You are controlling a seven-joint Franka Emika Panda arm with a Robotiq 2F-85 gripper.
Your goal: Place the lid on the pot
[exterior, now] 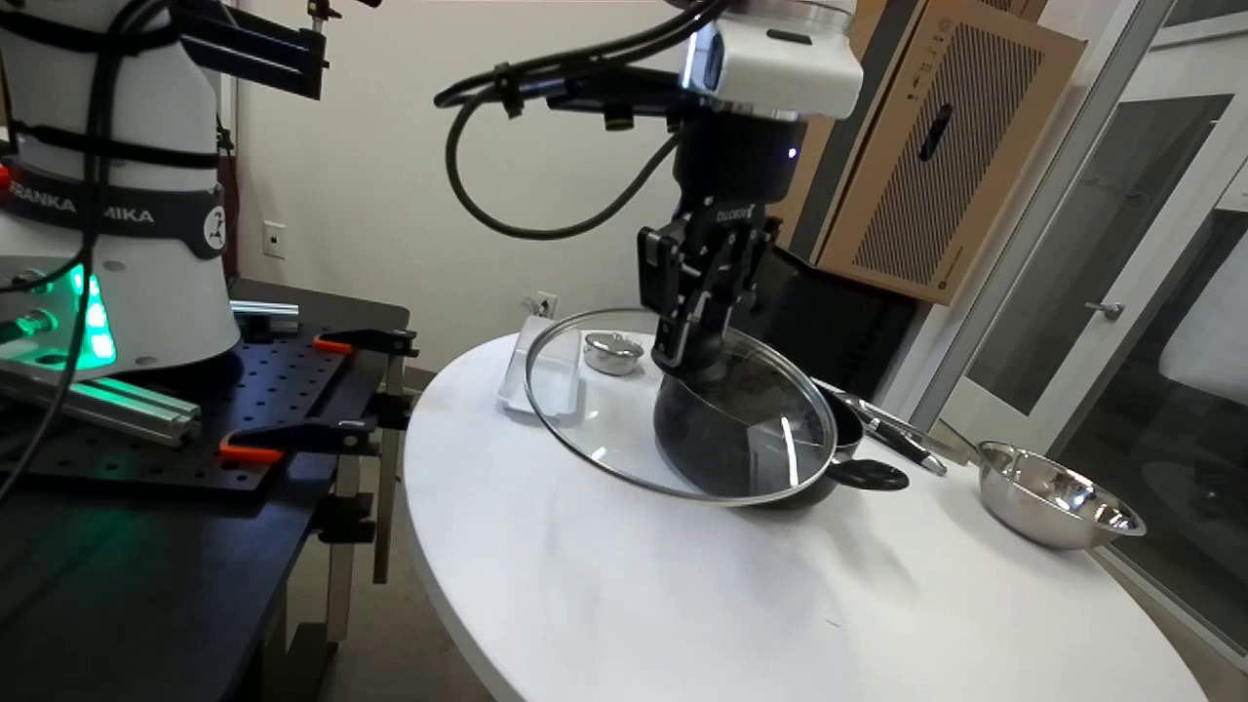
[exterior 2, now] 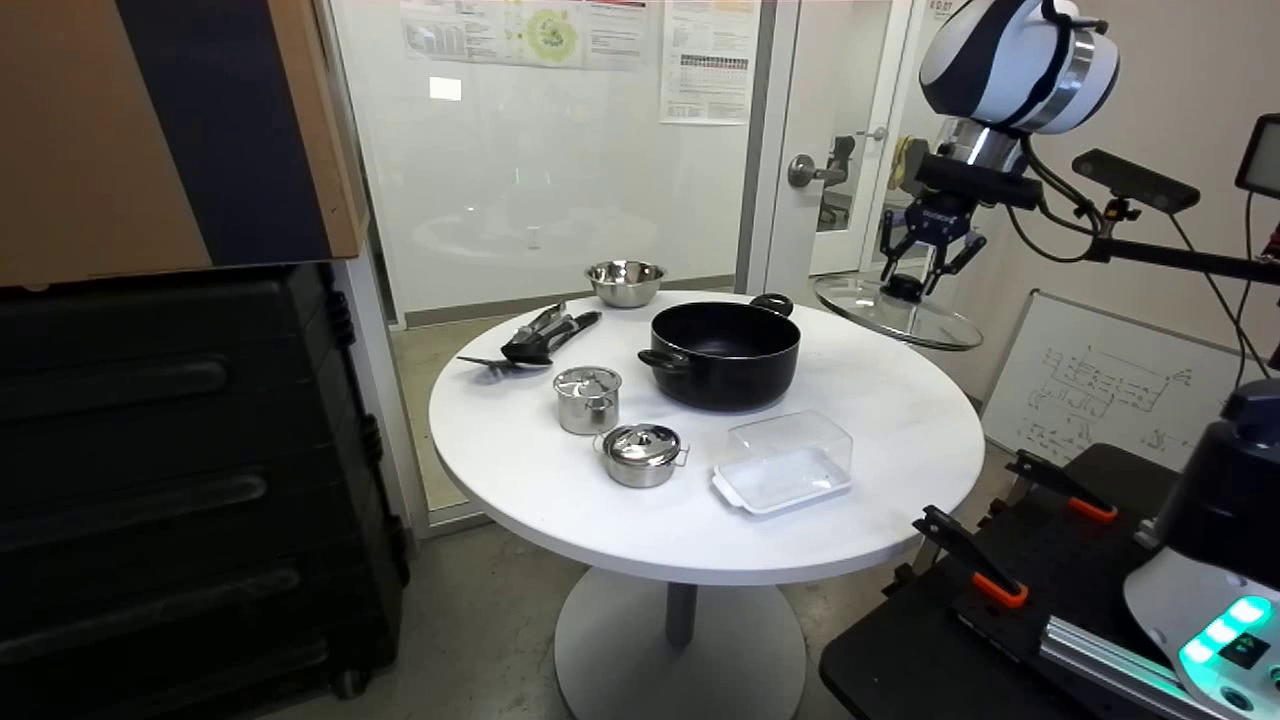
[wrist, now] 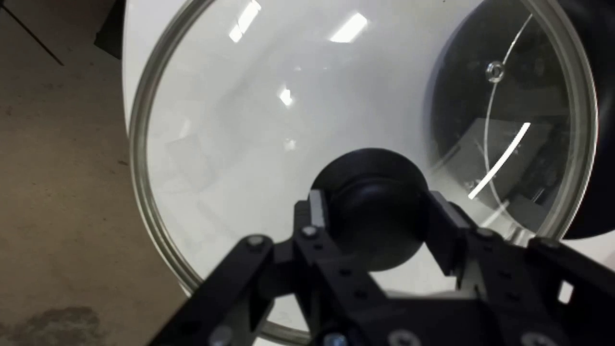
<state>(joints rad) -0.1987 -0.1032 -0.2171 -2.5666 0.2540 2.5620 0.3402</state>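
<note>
The clear glass lid with a metal rim shows in both exterior views [exterior: 614,453] [exterior 2: 945,328] and fills much of the wrist view [wrist: 230,158]. My gripper [exterior: 688,359] [exterior 2: 908,284] [wrist: 375,211] is shut on the lid's black knob, with a finger on each side. The lid hangs above the table, slightly tilted and apart from the pot. The black pot [exterior 2: 725,372] stands open and upright on the table, to the left of the lid in that exterior view. In the wrist view the pot [wrist: 588,29] is at the right, partly seen through the glass.
On the round white table [exterior 2: 900,430] stand a steel bowl [exterior 2: 626,285], black utensils [exterior 2: 540,340], a small steel pot [exterior 2: 588,405], a low lidded steel pot [exterior 2: 640,465] and a clear-covered dish [exterior 2: 785,475]. Cardboard boxes [exterior: 946,146] stand behind the arm.
</note>
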